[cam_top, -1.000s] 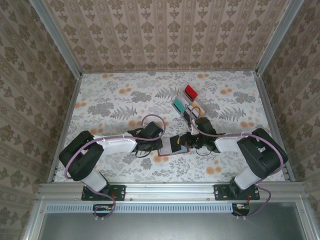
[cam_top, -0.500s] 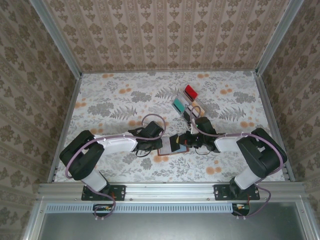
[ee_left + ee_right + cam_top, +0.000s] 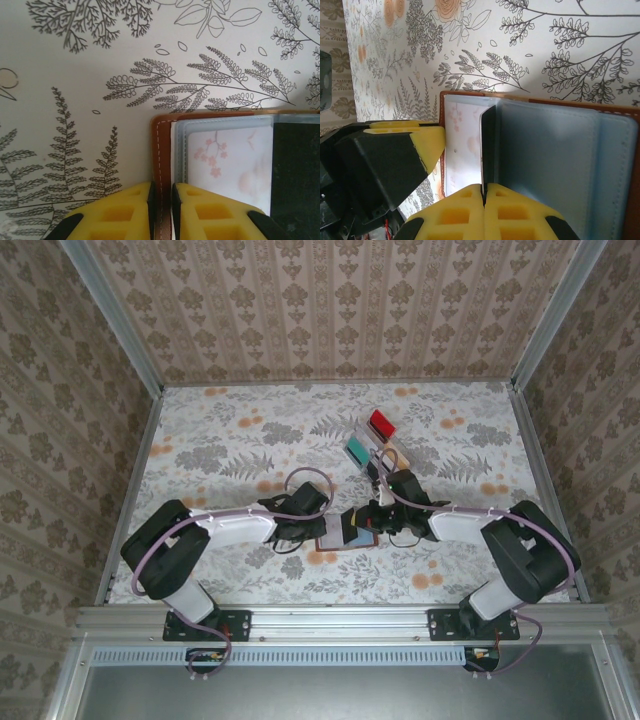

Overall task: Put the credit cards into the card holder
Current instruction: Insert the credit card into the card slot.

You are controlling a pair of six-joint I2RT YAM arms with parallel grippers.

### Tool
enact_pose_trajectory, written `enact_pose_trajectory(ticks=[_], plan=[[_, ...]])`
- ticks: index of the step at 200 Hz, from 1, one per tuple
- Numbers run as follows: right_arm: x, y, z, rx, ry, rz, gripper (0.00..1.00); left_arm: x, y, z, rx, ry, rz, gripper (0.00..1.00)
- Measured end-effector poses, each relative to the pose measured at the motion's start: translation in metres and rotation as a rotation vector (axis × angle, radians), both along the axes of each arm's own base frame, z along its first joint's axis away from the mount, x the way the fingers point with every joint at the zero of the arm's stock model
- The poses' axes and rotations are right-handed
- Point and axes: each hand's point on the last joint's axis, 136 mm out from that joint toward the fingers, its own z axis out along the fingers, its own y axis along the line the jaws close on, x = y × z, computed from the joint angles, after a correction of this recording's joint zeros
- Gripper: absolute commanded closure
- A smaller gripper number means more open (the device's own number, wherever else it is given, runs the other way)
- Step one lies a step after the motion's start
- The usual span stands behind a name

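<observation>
The step in hand is the insertion of one card. In the top view the card holder lies open on the flowered table, a little below the middle of the frame, between the two arms.

The left gripper is pressed together on the brown stitched edge of the card holder, at the bottom centre of the left wrist view; its yellow pads sit on both sides of this edge and pin it. Inside the holder, a pale card with pink flowers already lies behind a clear sleeve.

The right gripper pinches a dark card, which stands on its edge in the lower centre of the right wrist view. The card's far end is at the mouth of the blue-grey pocket. I cannot tell if it has entered the pocket or only touches the pocket's border.

I judge that the next move calls for a straight push of the dark card along the pocket, flat enough to pass under the border, while the left gripper holds the holder so that it does not slide. If the card tilts, it may catch on the sleeve or lift the holder's flap.
</observation>
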Motion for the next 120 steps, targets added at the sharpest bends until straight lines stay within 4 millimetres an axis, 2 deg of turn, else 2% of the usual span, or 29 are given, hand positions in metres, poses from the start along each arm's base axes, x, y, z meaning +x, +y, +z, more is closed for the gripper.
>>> enact_pose_trajectory(ticks=[49,120], plan=[[-0.004,0.001,0.012,0.005,-0.026,0.016,1.0,-0.004,-0.011,0.001,-0.031,-0.001,-0.027,0.8],[-0.008,-0.011,0.001,-0.075,-0.002,0.004,1.0,-0.004,-0.013,0.001,-0.035,0.003,-0.03,0.8]])
